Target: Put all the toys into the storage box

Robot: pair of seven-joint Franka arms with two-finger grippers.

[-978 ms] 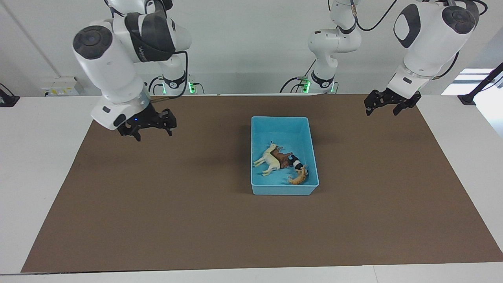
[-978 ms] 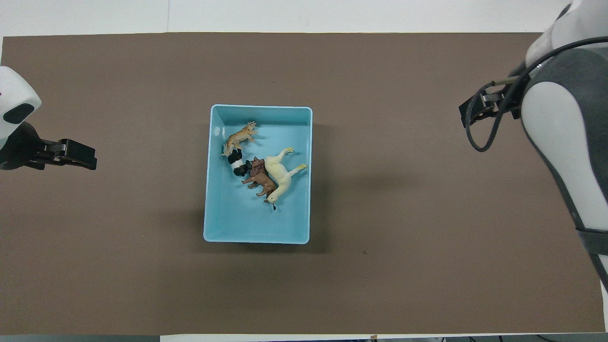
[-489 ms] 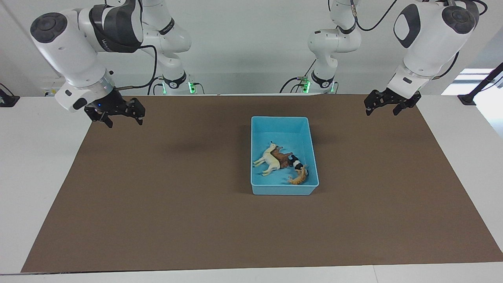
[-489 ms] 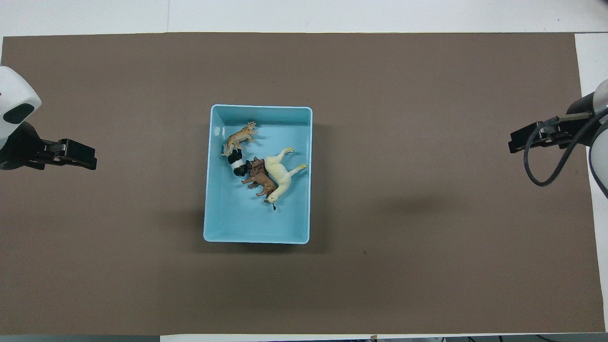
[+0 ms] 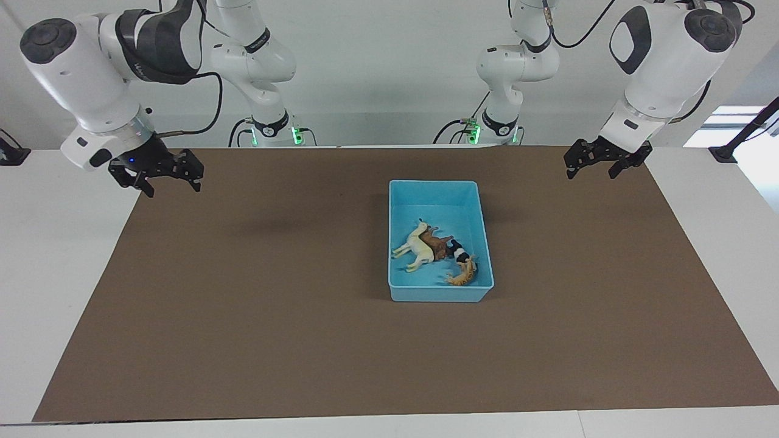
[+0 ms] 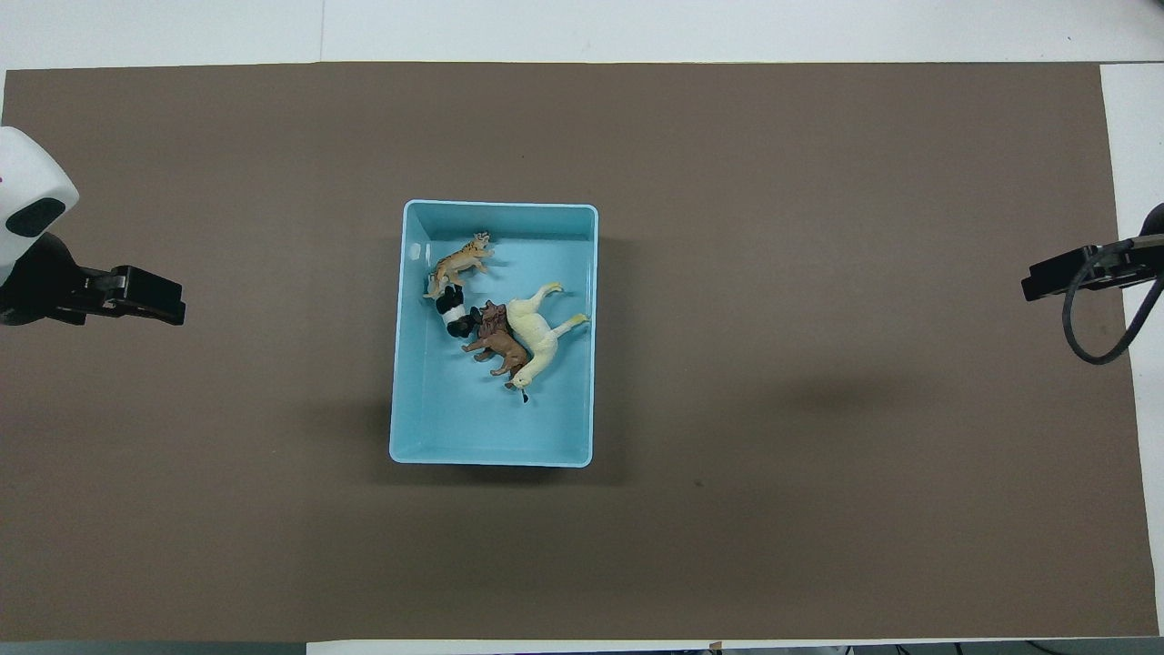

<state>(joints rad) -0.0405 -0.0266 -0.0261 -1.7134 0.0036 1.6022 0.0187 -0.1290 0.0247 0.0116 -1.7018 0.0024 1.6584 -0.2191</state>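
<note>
We find all four toys lying on their sides in the storage box (image 5: 436,192) at frame centre: the cream llama (image 5: 415,249), brown figurine (image 5: 436,242), panda (image 5: 459,250) and orange spotted one (image 5: 462,277). Nothing is left to fetch, we judge. The right gripper (image 5: 163,180), upper left, and left gripper (image 5: 597,165), upper right, hang open and empty; parking clear of the box suffices.

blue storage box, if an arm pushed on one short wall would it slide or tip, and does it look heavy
The storage box would probably slide rather than tip: its walls are low and its base is broad and flat on the brown mat. It looks light, thin plastic holding only four small toys, which might shift inside.
</note>
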